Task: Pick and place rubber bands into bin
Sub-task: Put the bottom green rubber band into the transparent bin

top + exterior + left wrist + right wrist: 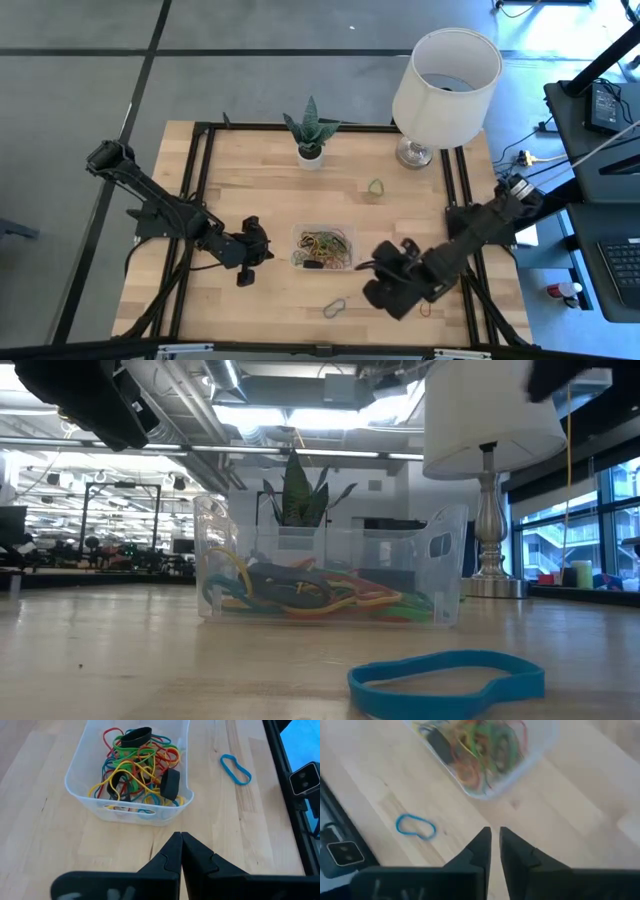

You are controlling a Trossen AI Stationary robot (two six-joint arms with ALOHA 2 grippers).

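Note:
The clear plastic bin (323, 232) stands mid-table, holding many rubber bands (135, 765) in green, red, yellow and blue, plus black pieces. A blue band (334, 307) lies flat on the wood near the front edge, seen again as the blue band (415, 827). A green band (376, 187) lies toward the far side and a red one (428, 310) at the front right. My left gripper (179, 845) is shut and empty, just left of the bin. My right gripper (494, 836) hovers right of the bin, its fingers a narrow slit apart with nothing between them.
A white pot with a spiky plant (310, 150) and a white-shaded lamp (445, 85) stand at the far edge. Black frame rails (200, 200) run along the table's sides. The blue band lies between the bin and the front edge.

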